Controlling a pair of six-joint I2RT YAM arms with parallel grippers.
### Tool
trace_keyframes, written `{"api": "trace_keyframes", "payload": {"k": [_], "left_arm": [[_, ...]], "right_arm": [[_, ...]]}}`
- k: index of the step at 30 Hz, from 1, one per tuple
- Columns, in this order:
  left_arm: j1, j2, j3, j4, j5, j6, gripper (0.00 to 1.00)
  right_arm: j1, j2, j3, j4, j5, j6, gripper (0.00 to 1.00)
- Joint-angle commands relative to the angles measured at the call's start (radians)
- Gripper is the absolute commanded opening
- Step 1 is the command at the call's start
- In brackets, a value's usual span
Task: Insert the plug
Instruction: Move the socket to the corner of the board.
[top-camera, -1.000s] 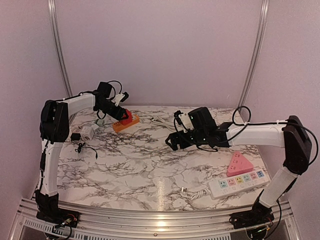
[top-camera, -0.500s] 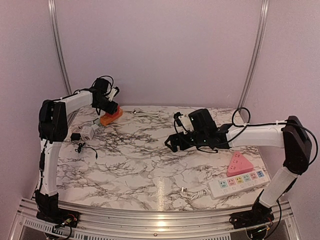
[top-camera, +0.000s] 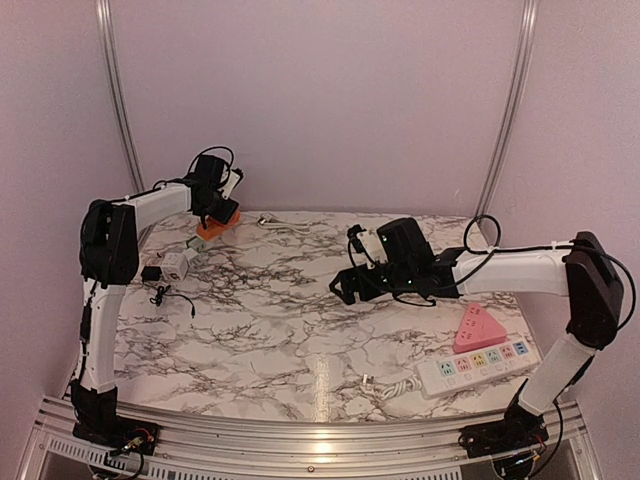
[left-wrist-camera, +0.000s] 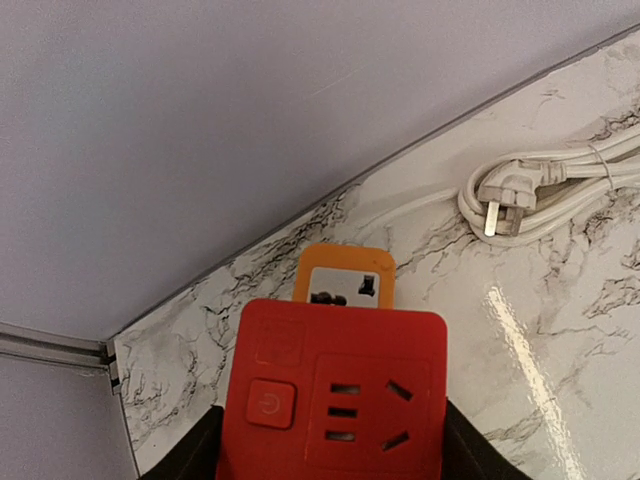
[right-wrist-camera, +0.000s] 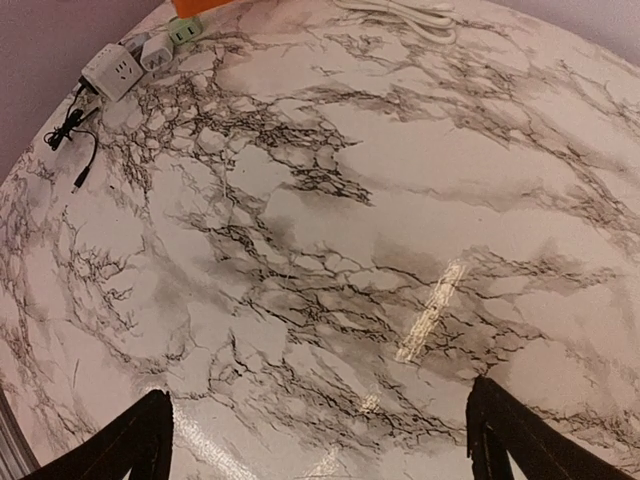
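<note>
At the far left a white cube adapter (top-camera: 175, 264) sits on the marble surface (top-camera: 260, 330), apart from what I am doing. Just beyond it, at the back left corner, my left end effector (top-camera: 213, 207) is clenched on the red socket block (left-wrist-camera: 335, 385), one finger on each flank, and seems to hold it clear of the surface. The block's red face shows a power button and a five-hole outlet, all empty, and an orange section with a white outlet pokes out past it. To its right the white plug (left-wrist-camera: 497, 192) lies on the surface near the back edge. It is a flat-pinned plug on a loosely coiled white cable, dragged along to the left as the block moves. So I judge the task barely begun: the socket is in hand, while picking up the plug, lining it up and pushing it in are all left. My right end effector (top-camera: 346, 285) hovers mid-surface, fingers spread wide and empty. Far right rest a pink triangular socket (top-camera: 478, 328) and a white power strip (top-camera: 480, 365).
</note>
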Motion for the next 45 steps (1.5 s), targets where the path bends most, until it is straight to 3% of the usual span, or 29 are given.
{"api": "trace_keyframes", "payload": {"k": [1,17,30,34,45], "left_arm": [[0.071,-0.065,-0.022,0.114,-0.082,0.022,0.48],[0.237,-0.126,-0.114,0.182,0.017,-0.034,0.49],[0.323,-0.201,-0.355,0.269,0.116,-0.021,0.46],[0.326,-0.241,-0.412,0.240,0.197,-0.053,0.34],[0.227,-0.371,-0.621,0.210,0.311,-0.100,0.41]], "right_arm": [[0.009,-0.018,-0.010,0.000,-0.020,0.004,0.96],[0.008,0.022,-0.040,0.030,-0.061,0.011,0.96],[0.010,0.024,-0.039,0.024,-0.070,0.027,0.96],[0.018,0.041,-0.024,0.026,-0.072,0.030,0.96],[0.083,0.135,0.101,0.000,-0.069,0.019,0.96]]}}
